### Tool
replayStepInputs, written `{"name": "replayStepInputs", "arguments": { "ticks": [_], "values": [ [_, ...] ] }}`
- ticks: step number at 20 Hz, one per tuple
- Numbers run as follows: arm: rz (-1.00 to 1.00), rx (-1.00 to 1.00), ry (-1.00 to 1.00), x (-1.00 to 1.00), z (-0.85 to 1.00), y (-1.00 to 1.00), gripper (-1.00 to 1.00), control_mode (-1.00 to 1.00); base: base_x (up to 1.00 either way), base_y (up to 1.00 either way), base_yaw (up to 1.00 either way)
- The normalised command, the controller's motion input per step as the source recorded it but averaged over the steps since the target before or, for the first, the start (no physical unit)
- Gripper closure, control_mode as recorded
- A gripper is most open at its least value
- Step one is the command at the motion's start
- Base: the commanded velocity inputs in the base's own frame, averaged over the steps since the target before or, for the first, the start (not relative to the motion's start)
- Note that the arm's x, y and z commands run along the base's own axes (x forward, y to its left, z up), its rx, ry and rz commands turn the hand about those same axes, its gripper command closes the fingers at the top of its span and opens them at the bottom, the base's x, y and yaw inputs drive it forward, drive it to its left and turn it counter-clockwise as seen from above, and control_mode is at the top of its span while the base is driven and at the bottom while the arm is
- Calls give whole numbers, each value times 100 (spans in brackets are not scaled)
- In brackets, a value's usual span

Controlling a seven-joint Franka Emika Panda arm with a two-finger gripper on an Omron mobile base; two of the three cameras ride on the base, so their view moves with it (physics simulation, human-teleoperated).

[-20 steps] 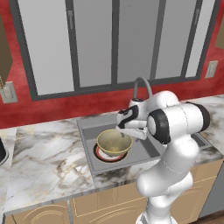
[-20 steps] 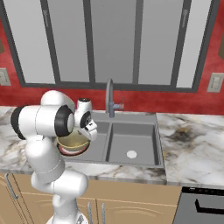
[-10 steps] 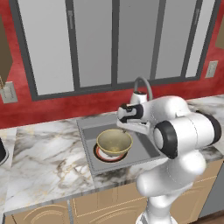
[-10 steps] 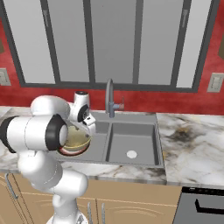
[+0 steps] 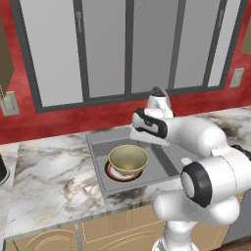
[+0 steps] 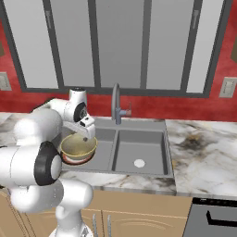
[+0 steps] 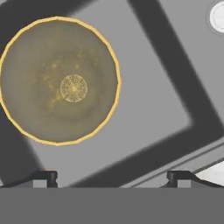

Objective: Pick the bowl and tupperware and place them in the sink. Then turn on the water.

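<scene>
The bowl [image 5: 128, 158] sits upright in the left basin of the sink [image 5: 98, 166], resting on a round red-and-white tupperware [image 5: 117, 175] that lies on the basin floor. The gripper [image 7: 111, 177] hangs above that same basin with its jaws spread wide and nothing between them; from the hand's own camera the bowl lies off to one side of the fingers, not under them.

By my reading the bowl's part is done and the arm is free for the next step. As far as the two basins lie open to me, the left one already holds the tupperware, so turning on the water at the faucet looks like the step in hand. To do it well the arm should lift straight up out of the sink before swinging, so the fingers miss the bowl's rim on the way to the faucet [image 6: 115, 99] at the back of the sink.

Counted: one bowl, one tupperware, one sink with two basins, one faucet with one side lever [image 6: 125, 112], one drain [image 6: 139, 163] in the right basin, and no stream of water yet
</scene>
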Motion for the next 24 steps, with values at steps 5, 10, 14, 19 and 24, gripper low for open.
{"name": "replayStepInputs", "arguments": {
  "ticks": [5,10,14,19,24],
  "values": [
    [15,0,-2,-75,49,23,-100,-100,0,0,0],
    [18,0,-9,-53,60,1,-100,-100,0,0,0],
    [18,0,-17,-53,52,0,-100,-100,0,0,0],
    [19,0,-19,-57,59,0,-100,-100,0,0,0],
    [20,0,-18,-62,62,0,-100,-100,0,0,0]
  ]
}}
